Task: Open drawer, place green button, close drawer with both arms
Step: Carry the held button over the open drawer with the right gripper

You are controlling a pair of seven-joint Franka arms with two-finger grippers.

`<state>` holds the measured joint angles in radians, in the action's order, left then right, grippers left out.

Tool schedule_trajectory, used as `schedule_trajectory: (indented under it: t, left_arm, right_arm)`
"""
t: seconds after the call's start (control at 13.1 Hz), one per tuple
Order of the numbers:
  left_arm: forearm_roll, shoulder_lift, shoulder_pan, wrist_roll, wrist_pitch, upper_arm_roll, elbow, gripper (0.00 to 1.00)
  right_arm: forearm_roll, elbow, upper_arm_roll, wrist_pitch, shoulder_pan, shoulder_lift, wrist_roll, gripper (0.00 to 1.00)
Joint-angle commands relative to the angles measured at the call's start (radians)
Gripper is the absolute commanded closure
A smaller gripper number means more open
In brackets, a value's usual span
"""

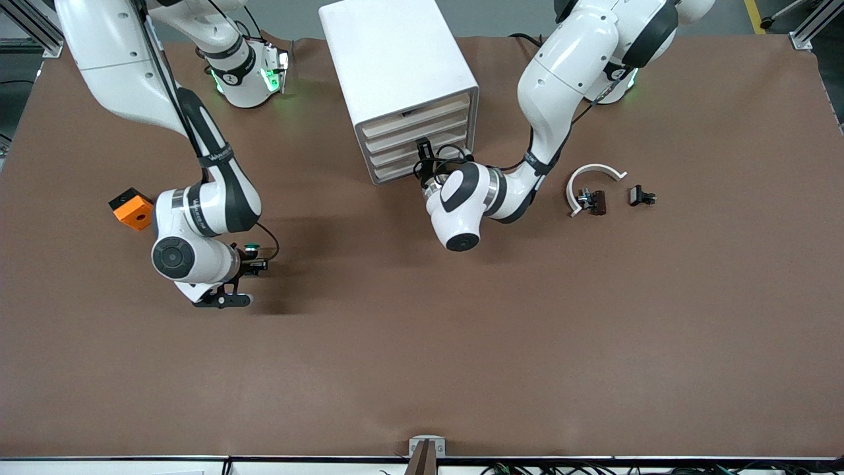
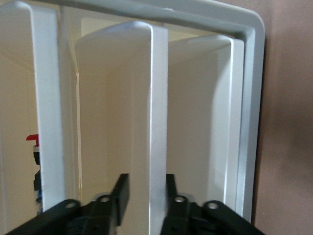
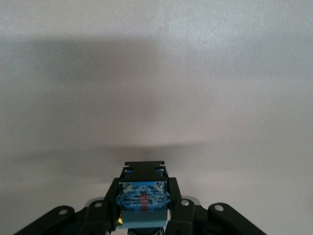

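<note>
**Drawer front being gripped at the cabinet, button held over the mat**

The drawer (image 1: 403, 168), second lowest of four cream fronts in the white cabinet (image 1: 395, 59), is partly covered in the front view by the left arm's wrist (image 1: 461, 198), so how far it stands out cannot be read there. The left gripper (image 1: 425, 155) is at the drawer fronts, its fingers (image 2: 122, 193) closing on a white drawer front (image 2: 151, 122) seen edge-on in the left wrist view. This front is the second lowest one; the front view puts the fingers about level with the third and fourth fronts. A small red and black part shows at the edge of the left wrist view, too cut off to name.

The button (image 1: 251, 249) is clamped in the right gripper (image 1: 254, 264), low over the brown table (image 1: 422, 369) toward the right arm's end; whether it touches the mat cannot be told. In the front view only its green cap peeks past the right arm's wrist (image 1: 191, 257). The right wrist view shows the button's blue-grey base (image 3: 144, 198) between the fingers (image 3: 181, 210), the cap hidden.

An orange cube (image 1: 132, 208) sits beside the right arm. Toward the left arm's end lie a white arc (image 1: 593, 178) with a dark clip part (image 1: 593, 201) touching it, and a second clip part (image 1: 641, 196) just beside.
</note>
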<state>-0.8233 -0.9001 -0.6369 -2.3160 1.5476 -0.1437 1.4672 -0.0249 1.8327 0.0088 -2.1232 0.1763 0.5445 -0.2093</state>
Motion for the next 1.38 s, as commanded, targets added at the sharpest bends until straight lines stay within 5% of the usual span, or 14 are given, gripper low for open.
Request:
schedule_trajectory:
  t: [0.0,0.38,0.77,1.0,1.07,1.23,1.3]
  left_arm:
    - [-0.013,-0.017,-0.021,0.007,0.002,0.013,-0.014,0.98]
    - [-0.013,-0.016,-0.006,0.006,0.022,0.050,-0.021,1.00]
    - [-0.017,-0.013,0.040,0.001,0.028,0.128,-0.073,1.00]
    - [-0.017,-0.016,0.088,0.010,0.075,0.130,-0.094,0.98]
    - [-0.017,-0.016,0.104,0.032,0.094,0.128,-0.100,0.89]
    - [-0.017,-0.016,0.118,0.055,0.100,0.128,-0.106,0.55]
    - [-0.017,-0.013,0.121,0.075,0.100,0.130,-0.113,0.51]
  right_arm:
    - [-0.001,0.014,0.000,0.078,0.046,-0.073,-0.108,0.67]
    - [0.000,0.013,0.002,0.199,0.161,-0.156,-0.333,0.67]
    - [0.003,-0.016,0.014,0.288,0.366,-0.244,-0.762,0.65]
    - [0.159,-0.071,0.013,0.298,0.468,-0.235,-0.993,0.65]
    - [0.202,-0.090,0.011,0.295,0.501,-0.235,-1.060,0.65]
    - [0.215,-0.134,0.011,0.284,0.563,-0.221,-1.212,0.65]
    - [0.215,-0.154,0.011,0.269,0.581,-0.204,-1.273,0.65]
